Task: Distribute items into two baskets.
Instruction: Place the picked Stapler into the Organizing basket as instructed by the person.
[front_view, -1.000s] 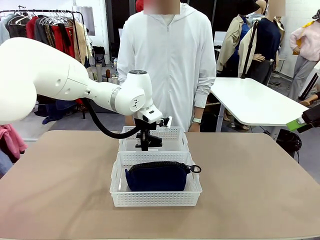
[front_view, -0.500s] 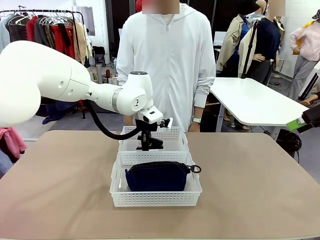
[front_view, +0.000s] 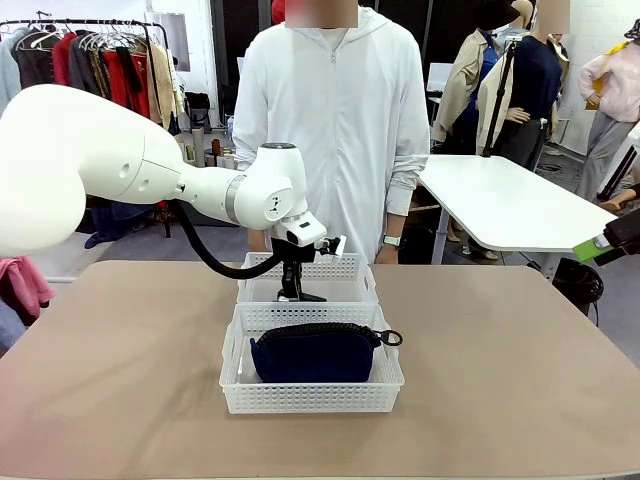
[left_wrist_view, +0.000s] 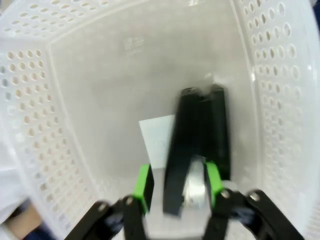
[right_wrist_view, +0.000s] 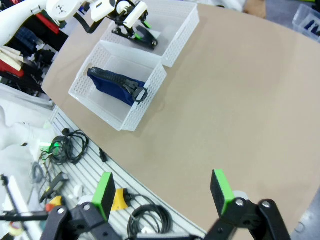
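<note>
So the left gripper (left_wrist_view: 175, 185) is down inside the far basket (front_view: 345, 268), jaws parted a bit wider than the black stapler (left_wrist_view: 197, 150) sitting between the green pads (left_wrist_view: 145, 186), and as far as I can tell nothing is actually clamped anymore. In the left wrist view the stapler's long axis runs from about 6 o'clock up toward 12, straight out along the fingers, resting on the basket floor beside the little white label (left_wrist_view: 156, 137). So the only clean way out, I'd guess, is straight up, no sideways drift. Further out, the navy pouch (front_view: 313, 352) lies lengthwise in the near basket (front_view: 310, 398), at 6 o'clock from the left gripper in the front view. The right gripper (right_wrist_view: 162, 192) is wide open, empty, and well apart from everything. The front view hides the jaw gap; the wrist cam shows it plainly.
</note>
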